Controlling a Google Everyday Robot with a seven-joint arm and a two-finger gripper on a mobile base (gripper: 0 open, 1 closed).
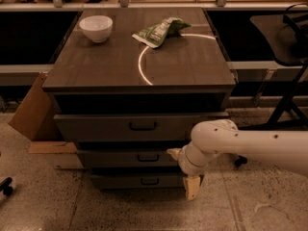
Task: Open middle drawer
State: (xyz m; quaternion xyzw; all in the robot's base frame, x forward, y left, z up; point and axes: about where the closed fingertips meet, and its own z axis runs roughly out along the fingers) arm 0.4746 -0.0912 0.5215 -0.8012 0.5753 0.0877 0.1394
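Camera view. I have the cabinet centred, with its top serving as the bench (96, 71). The middle drawer (115, 159) sits between the taller top drawer (96, 127) and the slim bottom drawer (120, 181). Its small dark loop handle (148, 157) is at the centre of the front.

The gripper (182, 173) is low on the cabinet's right side, at the end of the white arm (250, 148) that enters from the right. The fingers (173, 152) are spread well apart and hold nothing. One points left, with its tip over the middle drawer's front, right of the handle; I cannot tell whether it touches. The other points down beside the bottom drawer.

On the bench, a white bowl (96, 28) stands rear left and a green bag (159, 31) lies rear centre.
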